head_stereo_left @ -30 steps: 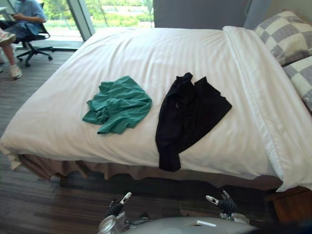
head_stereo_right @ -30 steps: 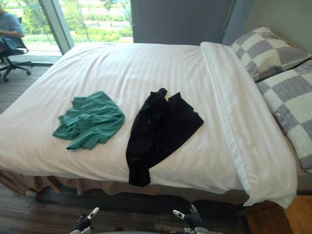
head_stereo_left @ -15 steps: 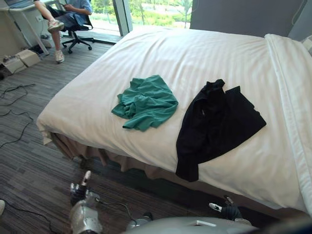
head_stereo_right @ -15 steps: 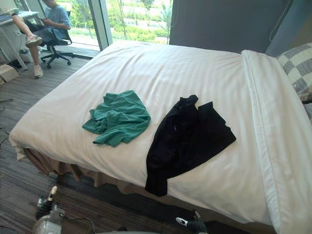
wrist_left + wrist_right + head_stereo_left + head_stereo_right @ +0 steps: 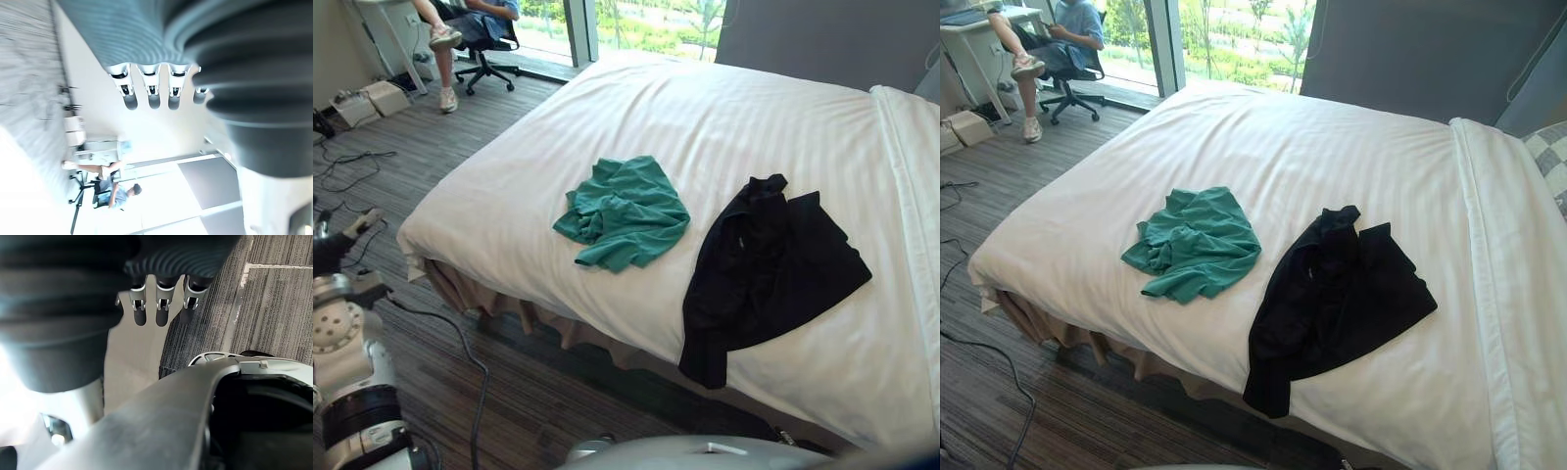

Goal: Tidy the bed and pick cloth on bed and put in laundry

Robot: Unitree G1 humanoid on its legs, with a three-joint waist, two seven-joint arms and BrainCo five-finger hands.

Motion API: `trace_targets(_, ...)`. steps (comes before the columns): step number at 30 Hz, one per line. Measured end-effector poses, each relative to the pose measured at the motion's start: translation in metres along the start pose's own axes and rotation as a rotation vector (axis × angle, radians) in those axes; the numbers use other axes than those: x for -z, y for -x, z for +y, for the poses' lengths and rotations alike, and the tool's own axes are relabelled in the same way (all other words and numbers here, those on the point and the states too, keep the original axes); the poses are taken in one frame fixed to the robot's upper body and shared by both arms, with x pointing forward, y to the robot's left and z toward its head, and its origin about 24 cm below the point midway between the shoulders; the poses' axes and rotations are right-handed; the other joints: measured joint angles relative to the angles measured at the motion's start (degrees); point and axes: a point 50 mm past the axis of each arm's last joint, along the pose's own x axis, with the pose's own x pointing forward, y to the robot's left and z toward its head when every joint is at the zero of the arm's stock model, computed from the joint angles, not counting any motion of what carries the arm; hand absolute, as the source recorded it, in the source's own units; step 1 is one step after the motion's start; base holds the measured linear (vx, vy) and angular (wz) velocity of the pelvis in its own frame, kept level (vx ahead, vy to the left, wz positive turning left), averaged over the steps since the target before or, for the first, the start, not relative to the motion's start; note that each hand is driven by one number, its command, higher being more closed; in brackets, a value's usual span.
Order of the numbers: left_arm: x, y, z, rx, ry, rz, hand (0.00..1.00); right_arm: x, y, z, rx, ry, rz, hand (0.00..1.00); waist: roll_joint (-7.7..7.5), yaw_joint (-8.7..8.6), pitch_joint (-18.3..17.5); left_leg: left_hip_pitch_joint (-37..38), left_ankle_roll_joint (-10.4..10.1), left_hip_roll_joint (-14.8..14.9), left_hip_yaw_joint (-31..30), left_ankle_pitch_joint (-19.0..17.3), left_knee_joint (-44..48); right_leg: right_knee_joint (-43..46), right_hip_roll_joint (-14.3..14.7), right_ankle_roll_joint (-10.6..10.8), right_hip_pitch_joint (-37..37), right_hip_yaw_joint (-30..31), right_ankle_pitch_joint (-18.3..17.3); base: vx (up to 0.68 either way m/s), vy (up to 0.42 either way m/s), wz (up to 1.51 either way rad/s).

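Observation:
A crumpled green cloth (image 5: 623, 212) lies on the white bed (image 5: 705, 117), toward its near left side. To its right a black cloth (image 5: 766, 273) is spread out, one end hanging at the bed's near edge. My left hand (image 5: 335, 251) is raised at the far left, over the floor and well away from the bed. Its fingers (image 5: 149, 88) are relaxed and hold nothing. My right hand (image 5: 157, 307) hangs low over the floor, fingers straight and empty.
A person sits on an office chair (image 5: 1065, 61) by a desk at the back left, next to the window. Boxes (image 5: 370, 100) and cables (image 5: 342, 166) lie on the wood floor left of the bed. A checked pillow (image 5: 1549, 159) shows at the right.
The camera has swung left, so the bed sits further right. My left hand has risen from the bottom to the far left edge. My right hand has hardly moved.

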Motion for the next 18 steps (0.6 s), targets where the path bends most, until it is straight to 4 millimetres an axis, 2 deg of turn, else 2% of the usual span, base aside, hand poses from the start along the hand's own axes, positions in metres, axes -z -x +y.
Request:
trace_targets(5,-0.007,-0.009,-0.014,0.011,-0.071,0.003,0.0,0.001,0.001,-0.003,0.013,-0.012,0.002,0.0,0.56,-0.12,-0.6,-0.3,-0.5,2.0,5.7,0.6,0.0,-1.6,1.8,0.0,-1.9,6.2,0.2,0.05,-0.082,-0.42)
trace_targets(10,-0.024,-0.045,-0.013,-0.018,-0.202,-0.035,0.0,-0.005,0.0,-0.001,-0.008,0.015,-0.025,0.0,0.71,-1.14,-0.6,-1.5,-0.9,4.9,10.4,2.2,0.0,-3.3,4.9,0.0,-4.8,10.7,0.3,-0.05,-0.138,-0.52)
trace_targets(14,-0.031,-0.065,-0.034,0.012,-0.185,-0.028,0.0,-0.013,-0.001,0.0,-0.025,0.025,-0.052,0.0,0.8,-2.03,0.0,-5.6,-1.0,6.7,11.8,3.9,0.0,-3.5,6.9,-0.1,-9.8,13.1,0.3,-0.14,-0.126,-0.27)
trace_targets(15,-0.034,-0.069,-0.039,0.019,-0.182,-0.032,0.0,-0.017,-0.002,0.001,-0.029,0.02,-0.065,0.0,0.36,-2.15,0.4,-7.0,-0.9,7.0,11.7,4.0,0.0,-3.7,7.4,-0.6,-11.2,14.0,0.0,-0.2,-0.079,-0.17)
trace_targets(16,-0.041,-0.075,-0.043,0.024,-0.184,-0.044,0.0,-0.023,-0.005,0.004,-0.043,0.021,-0.079,0.0,-0.39,-2.16,2.5,-8.4,-0.8,6.9,12.0,4.7,0.0,-4.4,7.5,-1.3,-12.4,15.0,-0.6,-0.26,-0.081,-0.16)
trace_targets(18,-0.048,-0.082,-0.048,0.013,-0.199,-0.051,0.0,-0.033,-0.008,0.009,-0.059,0.004,-0.112,0.0,-1.79,-2.46,5.0,-10.8,-0.7,7.0,12.5,5.5,-0.2,-5.1,7.4,-1.0,-14.4,15.8,-2.0,-0.26,-0.059,-0.12)
